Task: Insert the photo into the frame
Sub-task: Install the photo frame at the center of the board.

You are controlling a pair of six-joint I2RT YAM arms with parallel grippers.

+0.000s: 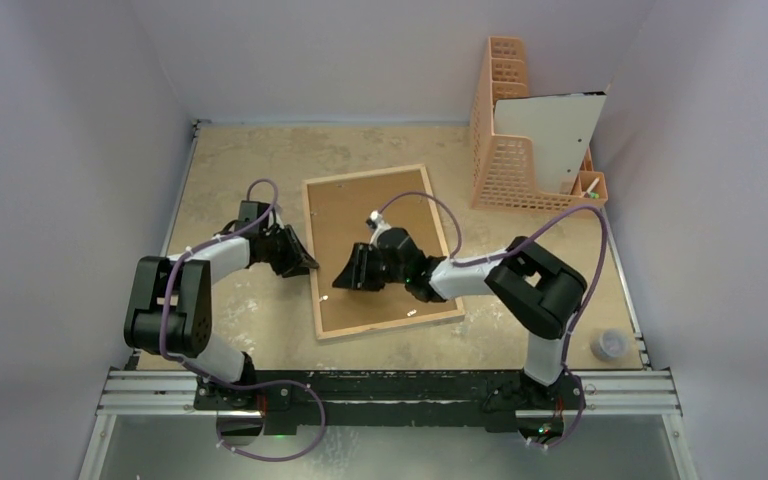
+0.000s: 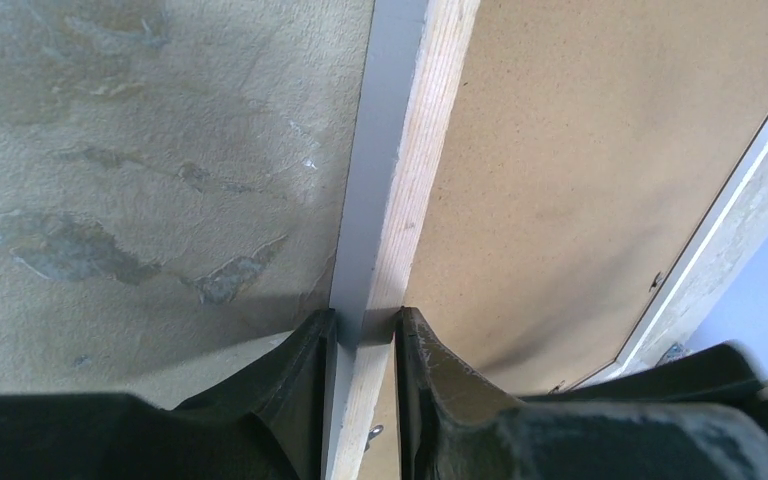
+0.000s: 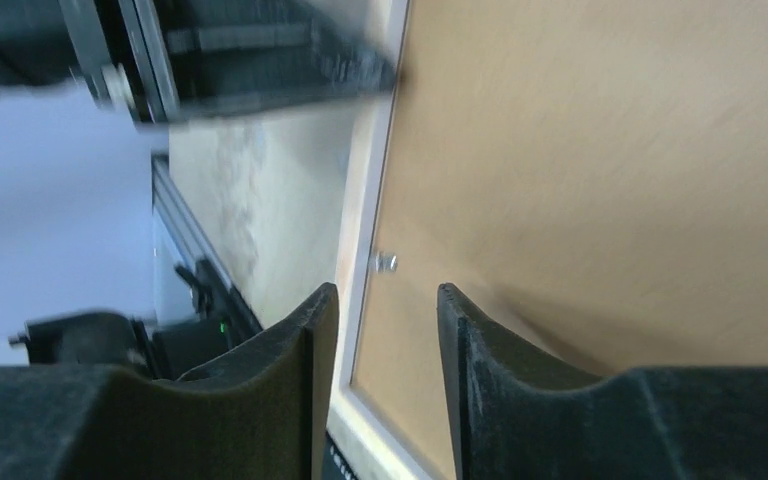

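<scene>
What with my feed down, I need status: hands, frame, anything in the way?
Left hand shut on frame, at its rim. Right hand open above backing board. Frame lies back up, board seated. No obstruction seen.

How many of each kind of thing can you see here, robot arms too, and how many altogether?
Light wood picture frame with brown back: 1
Orange plastic lattice basket: 1
White flat sheet standing in the basket: 1
Small grey round object: 1
Black-and-white robot arms: 2
Total: 6
</scene>
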